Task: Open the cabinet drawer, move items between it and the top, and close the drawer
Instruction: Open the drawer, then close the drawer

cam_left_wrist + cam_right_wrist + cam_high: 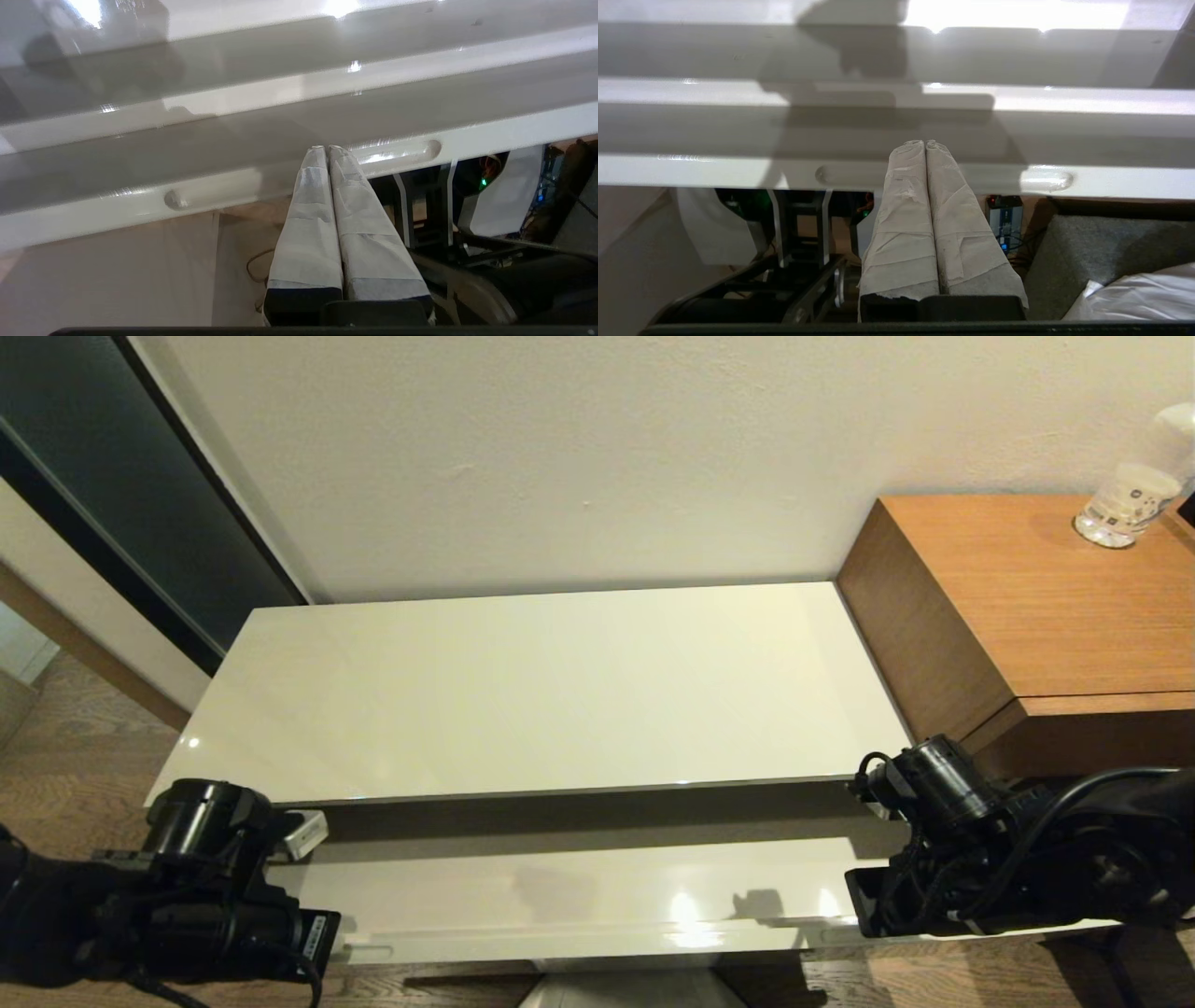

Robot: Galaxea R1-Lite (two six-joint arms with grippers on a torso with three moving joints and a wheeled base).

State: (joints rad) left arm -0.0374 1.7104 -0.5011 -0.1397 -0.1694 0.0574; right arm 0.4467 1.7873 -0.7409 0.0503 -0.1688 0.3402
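Observation:
The cabinet's glossy cream top (541, 691) lies bare. Below its front edge the drawer (579, 887) stands pulled out, its cream interior showing nothing but reflections. My left arm (215, 887) hangs over the drawer's left front corner. In the left wrist view my left gripper (327, 148) is shut and empty, tips at a slot handle (402, 154) on the drawer front's upper edge. My right arm (952, 859) covers the drawer's right end. My right gripper (925, 142) is also shut and empty, tips just past the other slot handle (845, 175).
A taller brown wood-grain desk unit (1027, 607) stands against the cabinet's right end, with a glass bottle (1125, 504) on it. A dark panel (121, 476) leans at far left. A small white block (303, 833) shows on my left arm.

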